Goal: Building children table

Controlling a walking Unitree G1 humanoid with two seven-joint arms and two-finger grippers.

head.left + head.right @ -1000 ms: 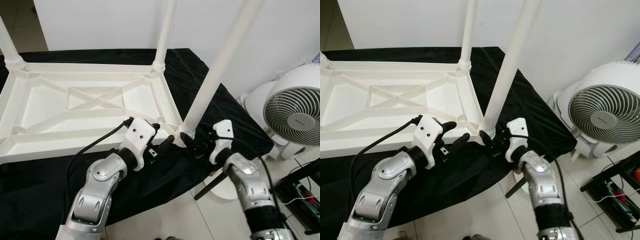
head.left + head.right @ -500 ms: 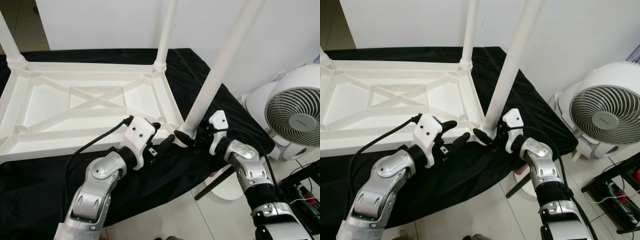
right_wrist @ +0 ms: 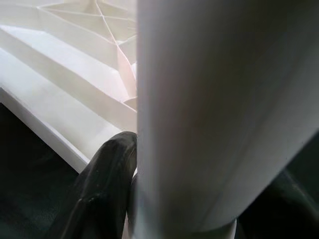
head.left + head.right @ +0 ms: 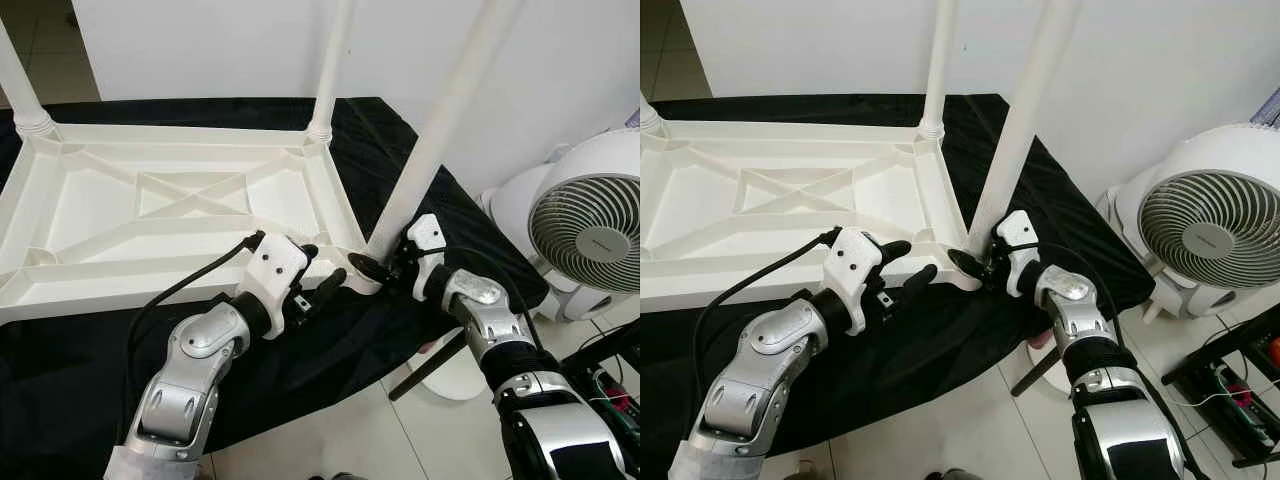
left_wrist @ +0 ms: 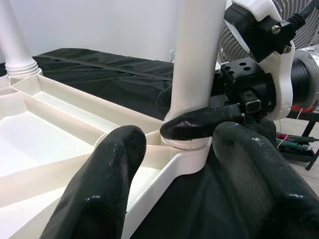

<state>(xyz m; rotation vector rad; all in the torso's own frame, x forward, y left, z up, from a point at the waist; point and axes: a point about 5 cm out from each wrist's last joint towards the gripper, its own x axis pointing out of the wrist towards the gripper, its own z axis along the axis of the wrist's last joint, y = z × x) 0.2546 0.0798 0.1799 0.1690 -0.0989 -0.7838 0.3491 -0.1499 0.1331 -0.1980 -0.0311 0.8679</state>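
The white table leg stands in the near right corner socket of the upturned tabletop, which lies on the black-covered counter. The right gripper holds the leg's base with its fingers closed around it. The left gripper waits just beside the corner, its fingers spread wide and holding nothing. To seat the leg well, I think it should stay upright while the right gripper turns it, and the left gripper should steady the tabletop.
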